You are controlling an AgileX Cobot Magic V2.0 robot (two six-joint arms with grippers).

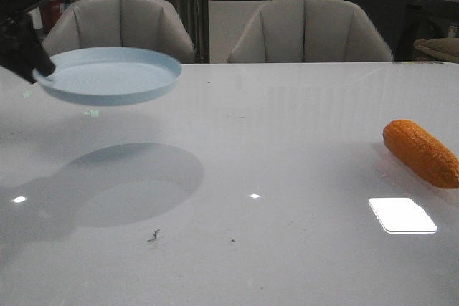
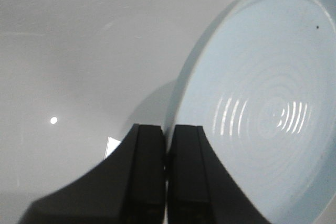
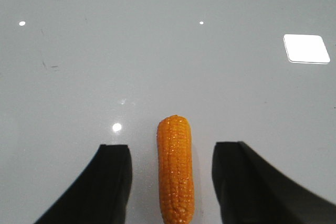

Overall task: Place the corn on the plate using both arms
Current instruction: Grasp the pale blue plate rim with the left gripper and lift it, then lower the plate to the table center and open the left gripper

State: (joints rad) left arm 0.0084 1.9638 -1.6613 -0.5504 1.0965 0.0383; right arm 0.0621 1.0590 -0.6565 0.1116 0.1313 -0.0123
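Plate (image 1: 107, 77) aloft on my left side, pinched at its near rim by my left gripper (image 2: 167, 150), jaws closed thin on the edge. It hangs level over the desk (image 1: 287, 141), its shadow well below it, so it is clear of the surface. Pale blue, shallow, nothing on it.

Corn (image 1: 422, 153) lies flat on the desk at the far right, well apart from the plate. From my right wrist view the cob (image 3: 176, 169) sits lengthwise between the fingers of my right gripper (image 3: 173, 182); jaws wide, a gap on each side, neither finger touching it. The fingertips are still well above cob level.

Step in hand, as I judge it: plate already picked up, corn grasp not yet made. Task roughly at its midpoint.

Next move calls for: setting the plate down on the desk and opening the left jaws, then closing the right jaws square across the cob's middle. Glossy, rounded, tapered body; I expect it to roll or squirt out if pinched off-centre. Then a lift and a long carry leftward, with the plate already resting on the desk. Release low onto the plate so it does not roll over the shallow rim.

Writing, brands, labels: none readable on plate, corn or desk. Background items too small to make out.
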